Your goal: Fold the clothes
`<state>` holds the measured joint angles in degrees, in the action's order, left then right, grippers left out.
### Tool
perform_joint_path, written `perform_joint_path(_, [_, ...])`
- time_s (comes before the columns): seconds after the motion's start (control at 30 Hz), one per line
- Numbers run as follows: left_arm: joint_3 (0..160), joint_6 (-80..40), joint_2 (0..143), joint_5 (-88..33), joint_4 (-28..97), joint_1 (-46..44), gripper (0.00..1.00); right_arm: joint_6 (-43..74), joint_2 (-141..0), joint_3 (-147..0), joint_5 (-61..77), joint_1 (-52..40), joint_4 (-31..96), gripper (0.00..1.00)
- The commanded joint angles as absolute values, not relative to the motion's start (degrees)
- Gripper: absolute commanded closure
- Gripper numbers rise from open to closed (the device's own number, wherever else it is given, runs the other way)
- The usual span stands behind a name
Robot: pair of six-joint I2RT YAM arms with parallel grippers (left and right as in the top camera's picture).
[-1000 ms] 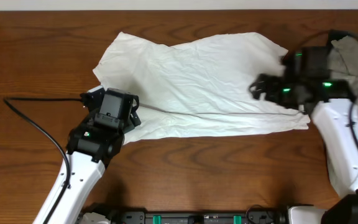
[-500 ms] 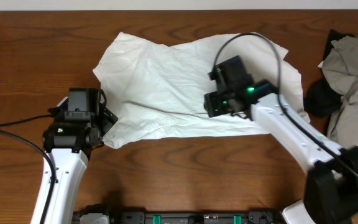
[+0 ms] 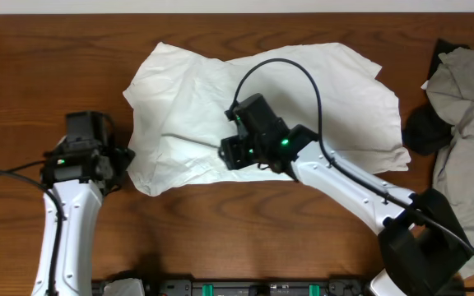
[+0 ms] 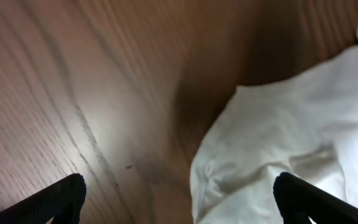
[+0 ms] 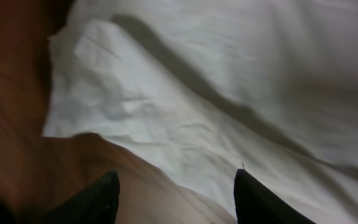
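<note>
The white T-shirt (image 3: pixel 327 90) lies rumpled on the table (image 3: pixel 23 74). Both pincers gape empty: the left pincer (image 4: pixel 179 199) at its edge, the right pincer (image 5: pixel 176 196) over it.

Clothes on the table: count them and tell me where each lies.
2. White T-shirt spread mid-table; grey garment heaped at right edge. The black cloth beside it may be a third.

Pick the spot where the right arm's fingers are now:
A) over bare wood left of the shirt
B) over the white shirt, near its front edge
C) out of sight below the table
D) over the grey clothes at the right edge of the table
B: the right fingers hang spread above the white T-shirt near its front edge, far from the grey clothes.
</note>
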<state>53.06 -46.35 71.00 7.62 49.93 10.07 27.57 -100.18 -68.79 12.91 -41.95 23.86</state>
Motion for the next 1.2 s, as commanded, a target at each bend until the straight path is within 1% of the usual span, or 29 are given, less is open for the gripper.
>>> perform_joint_path(0.0, [52.7,-47.3,71.1,6.6,50.5,12.0,0.02,37.7,-100.5,-69.3,14.2,-43.5,22.4,0.43])
perform_joint_path(0.1, [52.7,-47.3,71.1,6.7,50.7,12.2,0.02,42.3,-102.3,-69.3,14.6,-45.2,20.9,0.43])
perform_joint_path(0.17, [52.7,-47.3,71.1,6.9,50.4,12.2,0.02,43.9,-104.0,-69.4,14.6,-46.1,20.4,0.39])
perform_joint_path(0.37, [52.7,-47.3,71.1,11.0,49.5,12.2,0.02,45.5,-110.1,-72.3,14.6,-47.7,21.0,0.34])
perform_joint_path(0.63, [52.7,-46.8,71.1,11.2,50.7,12.2,0.02,44.1,-115.2,-82.0,14.0,-48.2,26.6,0.34])
perform_joint_path(0.8, [52.7,-46.2,71.1,11.2,50.9,12.2,0.02,46.4,-115.5,-82.3,13.7,-48.3,28.5,0.33])
perform_joint_path(1.17, [52.7,-46.2,71.1,11.2,51.0,12.2,0.02,53.5,-115.8,-82.3,12.5,-50.3,29.4,0.35])
